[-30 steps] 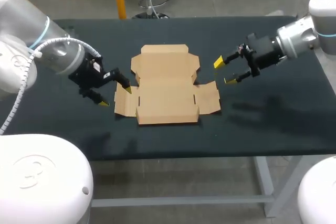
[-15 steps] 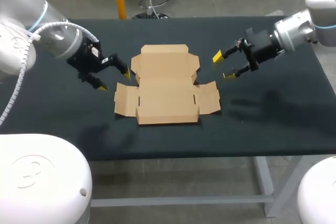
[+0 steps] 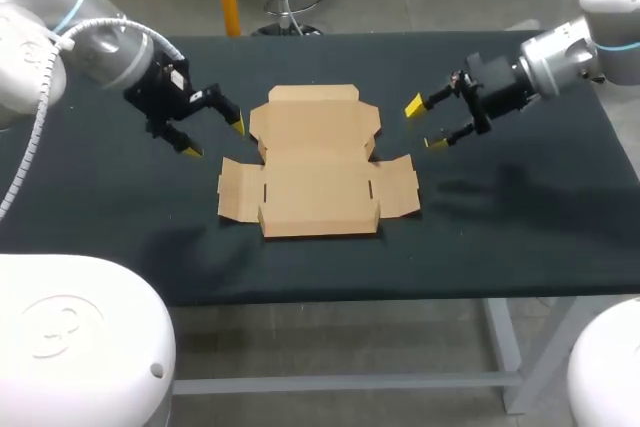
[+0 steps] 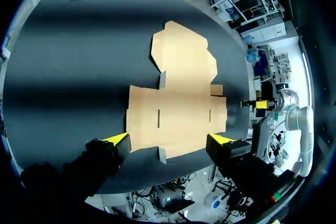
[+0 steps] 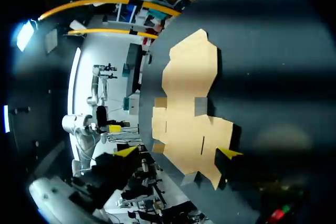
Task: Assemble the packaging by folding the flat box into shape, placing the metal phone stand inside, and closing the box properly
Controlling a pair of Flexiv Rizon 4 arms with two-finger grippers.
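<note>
The flat brown cardboard box [image 3: 315,162] lies unfolded in the middle of the black table, flaps spread flat. My left gripper [image 3: 214,138] hovers open just off the box's far left corner, touching nothing. My right gripper [image 3: 425,125] hovers open off the box's far right corner, also holding nothing. In the left wrist view the box [image 4: 178,103] lies ahead of my open left gripper [image 4: 169,141]. The right wrist view has the box [image 5: 189,114] ahead of my open right gripper [image 5: 177,152]. The metal phone stand is at the top left of the left wrist view.
The black table [image 3: 520,207] carries the box and the metal phone stand. Its front edge runs close below the box, and bare surface stretches to the left and right of it.
My left gripper has drawn back from the box's left flap toward the far left. My right gripper has shifted slightly toward the table's far side. The box has not moved.
</note>
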